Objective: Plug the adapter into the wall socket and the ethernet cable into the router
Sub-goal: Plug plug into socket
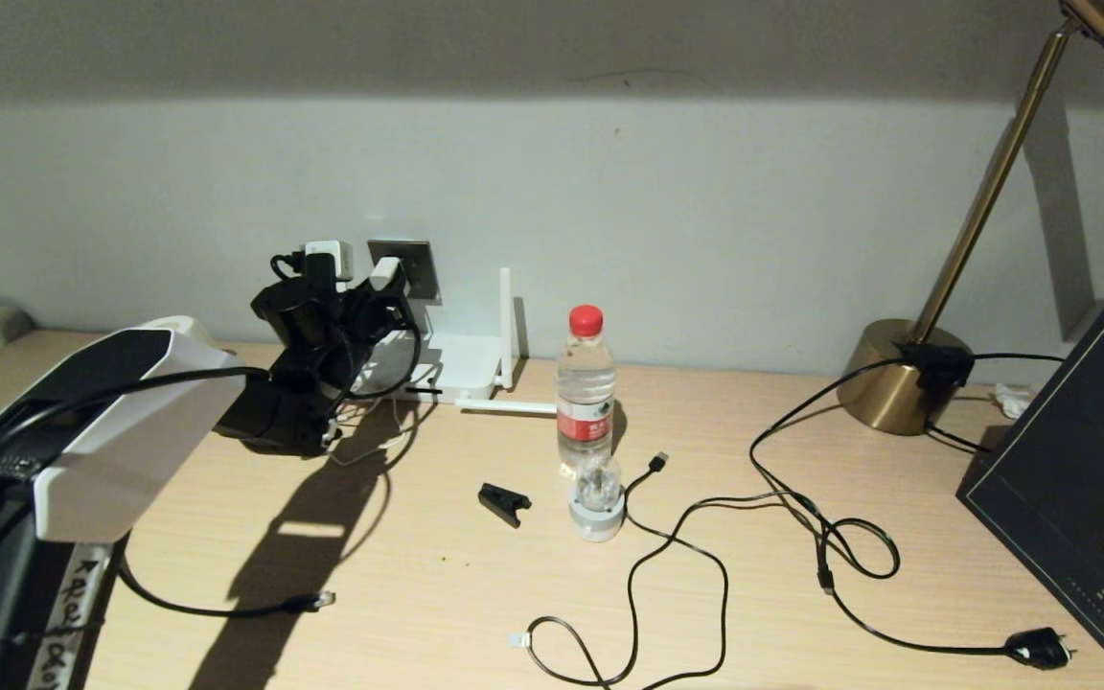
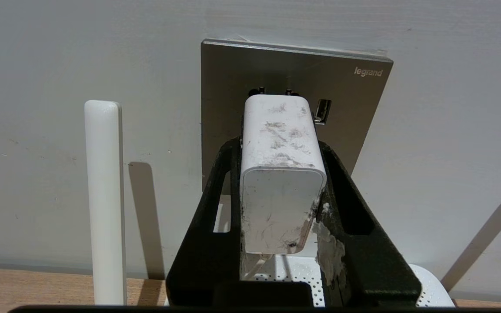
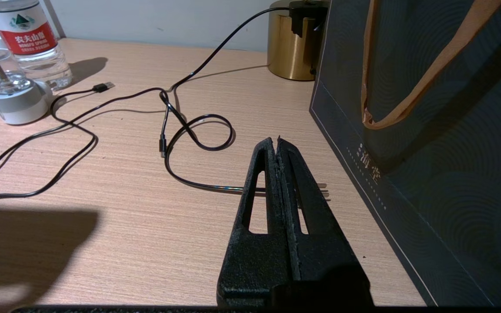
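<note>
My left gripper [image 2: 280,145] is shut on the adapter [image 2: 281,174], a scuffed white cube, with one finger on each of its sides. The cube's front end is at the grey wall socket [image 2: 350,113], below the plate's two top holes; its pins are hidden. In the head view the adapter [image 1: 385,273] is up against the socket [image 1: 418,264], above the white router [image 1: 456,369]. The ethernet cable's clear plug [image 1: 322,601] lies loose on the desk at front left. My right gripper [image 3: 276,141] is shut and empty, low over the desk at the right.
A router antenna [image 2: 102,195] stands beside the socket. Mid-desk are a water bottle [image 1: 586,383], a small domed gadget [image 1: 597,503], a black clip [image 1: 504,503] and a USB cable [image 1: 657,462]. At the right are a brass lamp [image 1: 902,374], a dark bag [image 1: 1079,479] and a black mains plug [image 1: 1041,649].
</note>
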Robot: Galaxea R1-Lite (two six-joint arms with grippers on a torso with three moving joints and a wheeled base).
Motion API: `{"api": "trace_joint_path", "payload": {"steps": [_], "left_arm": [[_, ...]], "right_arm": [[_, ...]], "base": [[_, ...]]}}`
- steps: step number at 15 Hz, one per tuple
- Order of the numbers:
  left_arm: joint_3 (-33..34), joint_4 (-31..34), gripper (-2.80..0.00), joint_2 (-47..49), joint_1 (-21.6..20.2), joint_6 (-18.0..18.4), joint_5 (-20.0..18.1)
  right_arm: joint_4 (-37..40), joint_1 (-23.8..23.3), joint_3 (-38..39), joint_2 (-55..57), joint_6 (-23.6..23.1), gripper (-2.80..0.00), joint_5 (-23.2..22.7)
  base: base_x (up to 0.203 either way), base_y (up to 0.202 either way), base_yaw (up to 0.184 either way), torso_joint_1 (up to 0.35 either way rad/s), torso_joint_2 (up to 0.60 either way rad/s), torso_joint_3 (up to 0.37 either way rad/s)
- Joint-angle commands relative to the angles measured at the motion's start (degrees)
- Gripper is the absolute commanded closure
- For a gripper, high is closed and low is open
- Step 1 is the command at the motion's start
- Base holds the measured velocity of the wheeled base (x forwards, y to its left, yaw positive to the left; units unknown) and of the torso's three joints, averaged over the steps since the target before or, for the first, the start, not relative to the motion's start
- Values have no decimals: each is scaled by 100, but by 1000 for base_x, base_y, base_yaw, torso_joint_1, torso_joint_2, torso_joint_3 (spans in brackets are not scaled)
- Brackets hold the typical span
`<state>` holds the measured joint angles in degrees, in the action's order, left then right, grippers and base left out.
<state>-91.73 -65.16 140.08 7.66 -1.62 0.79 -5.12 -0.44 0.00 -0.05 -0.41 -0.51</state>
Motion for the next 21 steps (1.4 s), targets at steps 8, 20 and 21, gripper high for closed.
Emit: {"api": "trace_joint_path", "payload": {"steps": [8, 20, 21], "left_arm": [[-125, 143, 0, -7, -1, 48, 0], [-125, 275, 0, -42, -18, 179, -27], [-135, 293, 0, -33, -18, 218, -28]], "right_arm": [[-6, 0, 202, 5, -2, 0, -2], [-6, 0, 202, 5, -2, 0, -2], [-6, 0, 202, 5, -2, 0, -2]], "base": [[0, 0, 0, 0, 0, 0], [0, 0, 0, 0, 0, 0], [0, 0, 0, 0, 0, 0]]}}
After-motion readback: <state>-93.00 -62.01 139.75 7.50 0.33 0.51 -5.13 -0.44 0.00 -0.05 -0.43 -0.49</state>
